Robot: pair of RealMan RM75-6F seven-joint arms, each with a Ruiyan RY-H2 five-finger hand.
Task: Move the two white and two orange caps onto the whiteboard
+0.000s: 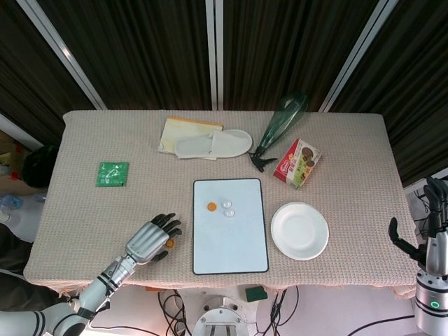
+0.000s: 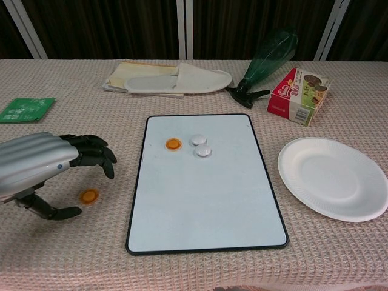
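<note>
3 caps (image 2: 194,145) on whiteboard (image 2: 203,200), 1 cap (image 2: 90,196) left

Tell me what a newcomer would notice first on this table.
The silver left hand hovers with fingers spread over a lone orange cap lying on the cloth left of the whiteboard. On the board's upper part sit another orange cap and two white caps. Behind, a green bottle lies on its side beside a red snack box, and a white paper plate rests right of the board.
</note>
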